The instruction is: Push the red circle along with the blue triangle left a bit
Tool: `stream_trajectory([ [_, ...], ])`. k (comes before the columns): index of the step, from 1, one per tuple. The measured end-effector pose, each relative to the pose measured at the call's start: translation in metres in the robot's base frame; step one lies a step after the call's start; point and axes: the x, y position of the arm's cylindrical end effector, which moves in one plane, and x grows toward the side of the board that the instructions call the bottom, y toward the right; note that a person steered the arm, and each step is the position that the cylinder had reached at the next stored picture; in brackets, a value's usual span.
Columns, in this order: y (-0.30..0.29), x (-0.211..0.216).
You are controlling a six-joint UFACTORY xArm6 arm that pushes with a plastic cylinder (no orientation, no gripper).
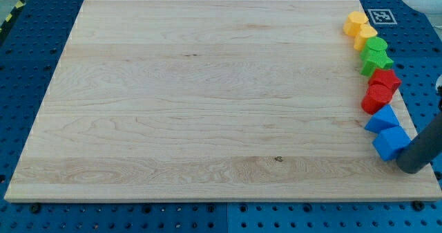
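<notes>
Approach step — my tip [413, 166] bare, holding nothing, right of blue triangle [382, 119] and red circle [376, 99]; next — leftward shove needed.

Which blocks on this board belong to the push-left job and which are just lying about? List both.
In the job:
round red circle block
blue triangle block
my tip, by the view's right edge, beside the lower blue block

Lying about:
two yellow blocks
two green blocks
red star-like block
lower blue block

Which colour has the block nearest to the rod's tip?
Blue: the blue block lies just left of my tip, seen in the camera view.
</notes>
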Motion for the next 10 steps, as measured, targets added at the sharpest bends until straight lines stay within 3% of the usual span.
stream_trajectory([
  [2, 0.018, 0.0],
  [4, 0.08, -0.012],
  [6, 0.084, -0.056],
  [10, 0.084, -0.089],
])
